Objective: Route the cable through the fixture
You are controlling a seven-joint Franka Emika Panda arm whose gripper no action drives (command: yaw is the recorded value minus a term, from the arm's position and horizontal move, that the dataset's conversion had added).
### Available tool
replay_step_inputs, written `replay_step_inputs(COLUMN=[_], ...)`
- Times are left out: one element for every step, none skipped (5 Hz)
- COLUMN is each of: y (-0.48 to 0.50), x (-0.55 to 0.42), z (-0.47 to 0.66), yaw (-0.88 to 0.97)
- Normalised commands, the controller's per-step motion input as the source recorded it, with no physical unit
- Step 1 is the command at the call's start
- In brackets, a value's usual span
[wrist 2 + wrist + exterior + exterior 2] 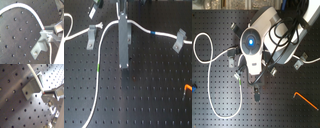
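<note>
Where round holes dot black board, smooth white cable curves.

A black perforated breadboard table fills nearly all of both exterior views, its threaded holes set in a regular grid. Light falls evenly on it and shows each hole as a dark dot in the first exterior view. In the wrist views the same surface looks grey and glossy, with soft glare across it. Along the top edge of the second exterior view a thin strip of lighter, blurred background shows beyond the table's edge; nothing there is clear enough to identify.
</note>
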Motion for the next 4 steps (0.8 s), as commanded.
replay_step_inputs(y=[0.094,0.002,0.001,0.0], x=[-0.009,-0.001,0.002,-0.01], z=[0.08,0.33,0.54,0.64], yaw=[0.0,0.0,0.0,0.0])
